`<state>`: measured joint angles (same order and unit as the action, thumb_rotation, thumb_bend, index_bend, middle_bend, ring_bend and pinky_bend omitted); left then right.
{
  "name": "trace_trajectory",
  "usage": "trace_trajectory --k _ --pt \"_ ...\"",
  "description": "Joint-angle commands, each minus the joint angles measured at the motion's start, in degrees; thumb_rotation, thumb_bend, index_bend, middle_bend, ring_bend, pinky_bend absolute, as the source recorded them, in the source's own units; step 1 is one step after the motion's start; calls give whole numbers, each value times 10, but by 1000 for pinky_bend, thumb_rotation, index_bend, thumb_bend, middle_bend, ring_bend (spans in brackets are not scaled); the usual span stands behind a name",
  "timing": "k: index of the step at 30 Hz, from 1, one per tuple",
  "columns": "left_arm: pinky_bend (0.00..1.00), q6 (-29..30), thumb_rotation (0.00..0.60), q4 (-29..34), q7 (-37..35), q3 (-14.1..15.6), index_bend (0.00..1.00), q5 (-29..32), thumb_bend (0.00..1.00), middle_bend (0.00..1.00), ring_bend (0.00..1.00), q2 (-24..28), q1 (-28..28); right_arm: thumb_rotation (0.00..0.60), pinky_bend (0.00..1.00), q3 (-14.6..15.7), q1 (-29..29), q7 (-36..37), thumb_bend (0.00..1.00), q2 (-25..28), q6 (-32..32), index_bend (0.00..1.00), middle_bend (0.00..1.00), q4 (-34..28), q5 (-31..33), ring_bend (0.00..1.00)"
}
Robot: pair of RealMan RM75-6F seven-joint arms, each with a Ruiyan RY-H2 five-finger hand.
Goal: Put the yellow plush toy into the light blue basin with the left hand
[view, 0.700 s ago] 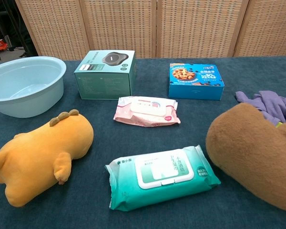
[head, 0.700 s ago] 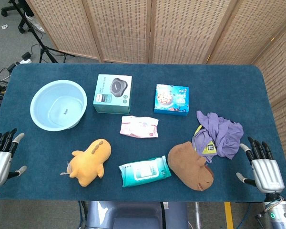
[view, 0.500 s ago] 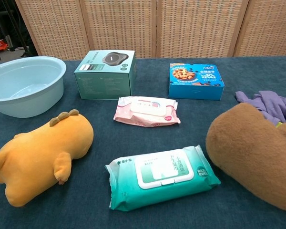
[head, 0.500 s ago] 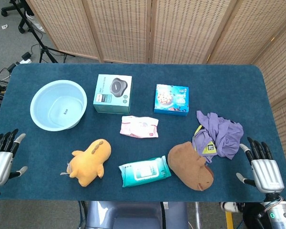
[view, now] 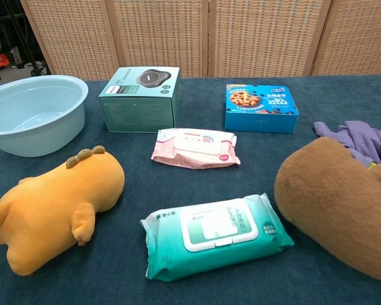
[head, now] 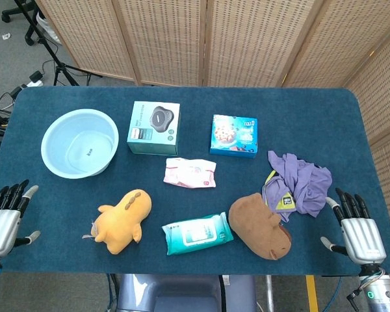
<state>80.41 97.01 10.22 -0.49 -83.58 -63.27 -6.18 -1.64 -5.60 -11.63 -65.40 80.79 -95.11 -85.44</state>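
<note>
Blue tablecloth [head: 182, 97] bears yellow plush toy [head: 120, 221] — plump, brown-ridged — left robot hand [head: 3, 218] splayed, empty.

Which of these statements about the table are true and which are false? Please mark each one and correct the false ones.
1. The yellow plush toy lies on the dark blue table, outside the light blue plastic basin. True.
2. The left hand holds the yellow plush toy. False: it holds nothing, fingers apart, at the table's left edge.
3. The light blue plastic basin has nothing in it. True.
4. The teal wipes pack lies between the yellow plush toy and the brown plush toy. True.
5. The right hand rests on the purple cloth. False: it is apart from the cloth, fingers spread.
</note>
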Motion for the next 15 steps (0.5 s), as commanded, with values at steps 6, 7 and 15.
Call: trace_trajectory --k 6,7,15 --pt "0 -3 600 19 7 -3 118 8 112 0 0 -1 -2 600 0 -2 1 6 208 1 8 138 0 1 -3 0" --pt "0 -6 600 25 6 -3 118 12 112 0 0 -2 -3 600 0 -3 2 8 208 1 7 139 0 2 0 0" --pt "0 -139 600 116 -43 -29 103 112 123 0 0 40 -60 600 0 -1 3 14 208 1 12 138 0 3 -9 0"
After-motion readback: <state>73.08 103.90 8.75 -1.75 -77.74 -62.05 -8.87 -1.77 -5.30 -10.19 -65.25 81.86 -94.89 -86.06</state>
